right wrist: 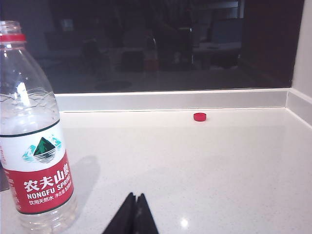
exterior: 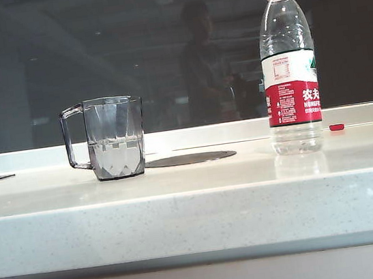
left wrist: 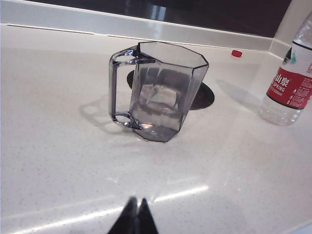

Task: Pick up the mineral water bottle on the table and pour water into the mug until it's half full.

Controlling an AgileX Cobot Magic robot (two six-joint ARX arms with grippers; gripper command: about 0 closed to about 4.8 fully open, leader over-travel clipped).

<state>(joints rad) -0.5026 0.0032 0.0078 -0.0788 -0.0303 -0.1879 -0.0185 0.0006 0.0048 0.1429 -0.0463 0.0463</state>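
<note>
Mineral water bottle (right wrist: 35,134) upright at frame left, beside closed, empty right gripper (right wrist: 132,214); mug (left wrist: 161,90) stands above closed left gripper (left wrist: 134,217), frame centre.

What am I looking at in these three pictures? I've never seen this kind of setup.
A two-armed robot at a white table. One picture comes from a camera facing the table; the other two sit on the wrists. The left gripper is shut and empty, short of the mug, which holds some water. The right gripper is shut and empty beside the uncapped mineral water bottle. A red cap lies near the back wall, and a dark disc sits in the tabletop.
</note>
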